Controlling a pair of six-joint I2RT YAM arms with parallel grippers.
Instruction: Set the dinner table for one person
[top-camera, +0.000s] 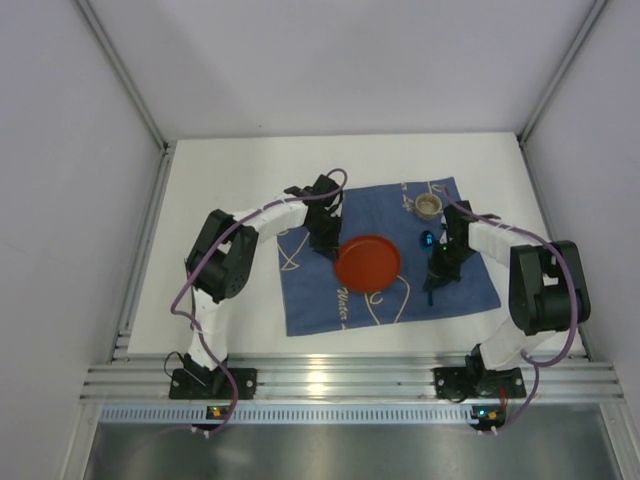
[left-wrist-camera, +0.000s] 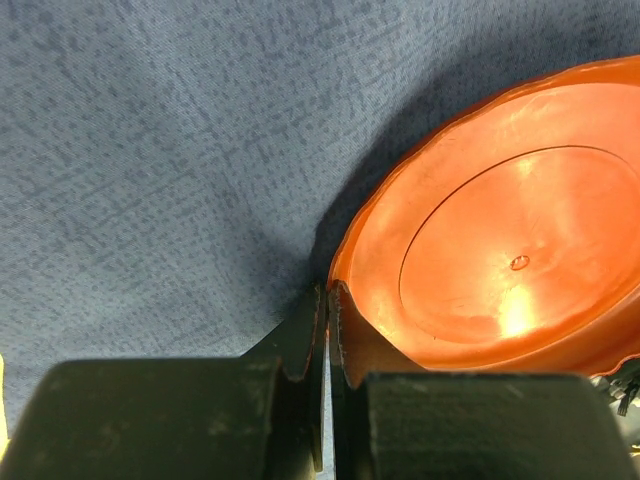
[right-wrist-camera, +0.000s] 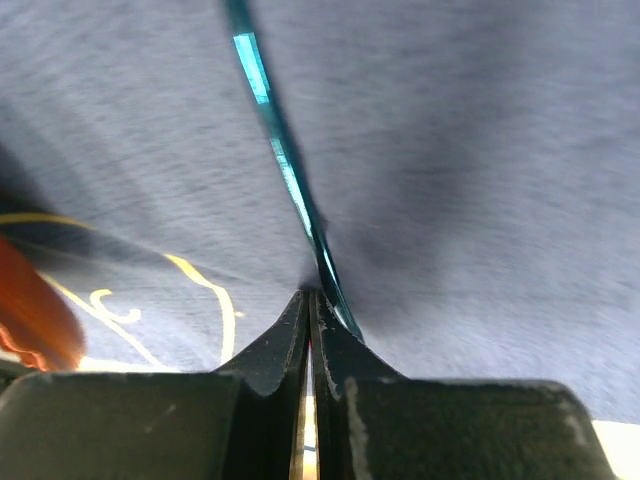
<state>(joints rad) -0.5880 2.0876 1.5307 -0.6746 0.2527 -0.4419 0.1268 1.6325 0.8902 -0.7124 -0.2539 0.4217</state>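
Note:
An orange plate (top-camera: 367, 262) lies on a blue cloth (top-camera: 310, 300) in the middle of the white dinner table (top-camera: 220, 190). My left gripper (top-camera: 324, 243) is at the plate's left edge. In the left wrist view it (left-wrist-camera: 328, 292) is shut on the rim of the plate (left-wrist-camera: 500, 260), one finger inside and one outside. A shiny teal spoon (top-camera: 428, 240) lies on the cloth right of the plate. My right gripper (top-camera: 436, 272) is over it, jaws shut (right-wrist-camera: 309, 292). The spoon's handle (right-wrist-camera: 285, 165) runs along the outer side of the right finger, not between the jaws.
A small pale cup (top-camera: 428, 206) stands on the cloth's far right corner, just beyond the spoon. The cloth (left-wrist-camera: 150, 150) has pale line drawings. A ribbed metal rail (top-camera: 340, 380) runs along the near edge by the arm bases. Grey walls close in the sides and back.

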